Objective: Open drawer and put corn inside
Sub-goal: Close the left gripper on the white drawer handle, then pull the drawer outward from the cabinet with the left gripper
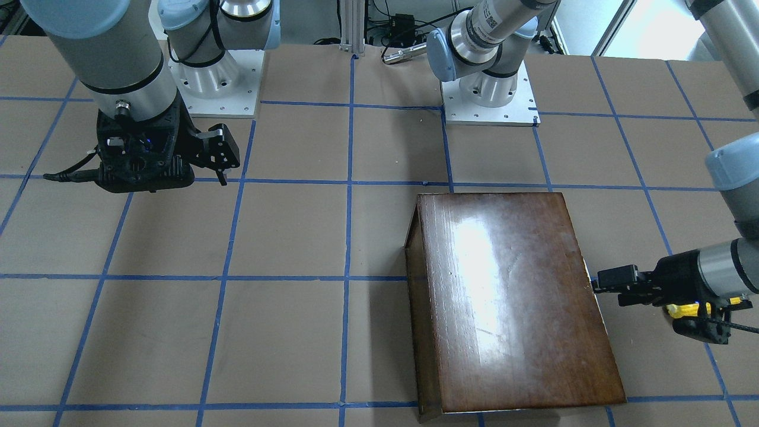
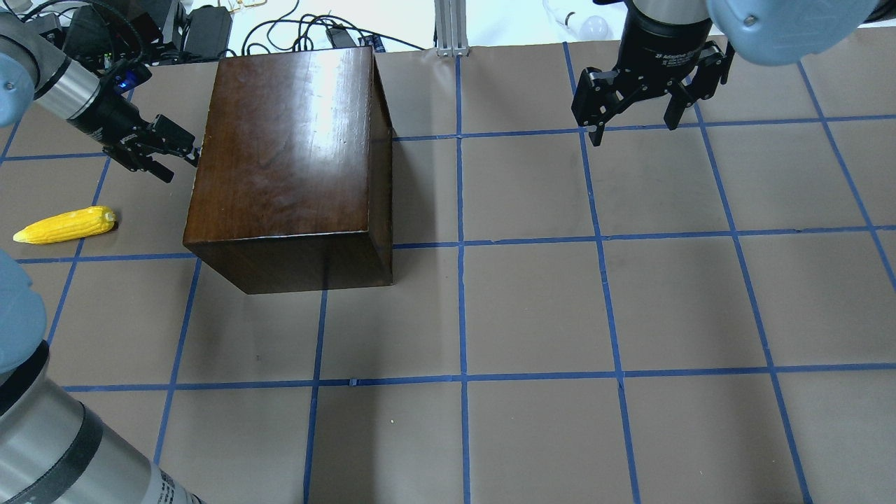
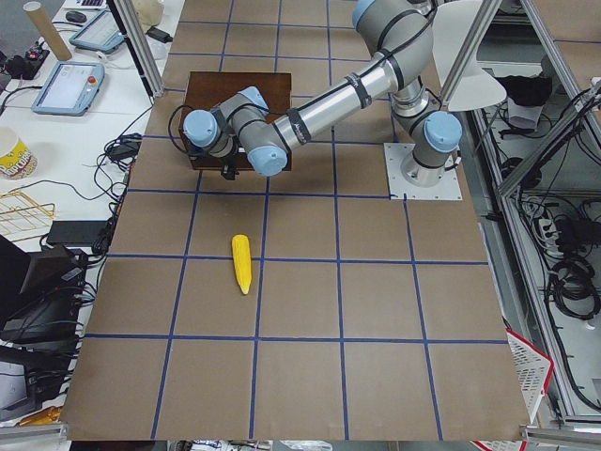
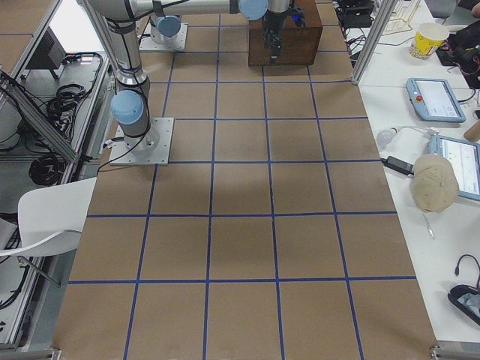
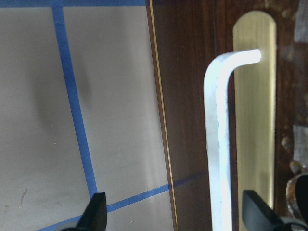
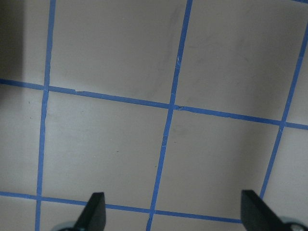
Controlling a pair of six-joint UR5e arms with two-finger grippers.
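Drawer (image 5: 192, 120) looks rigid, probably sliding stiffly, best pulled by its metal handle (image 5: 216, 144), at one o'clock of the left claw (image 5: 176, 214), spread wide and empty.

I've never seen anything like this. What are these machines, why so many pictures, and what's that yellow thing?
These are two robot arms bolted to a table, photographed at one moment by six cameras: one behind the robot, one facing it, one at each table end, and one on each wrist. On the table stands a glossy dark wooden box. Beside it lies a yellow corn cob. The left pincer is open at the box's side. Its wrist camera shows the closed drawer with a metal handle straight ahead. The right pincer hangs open over bare table. Nothing is held.
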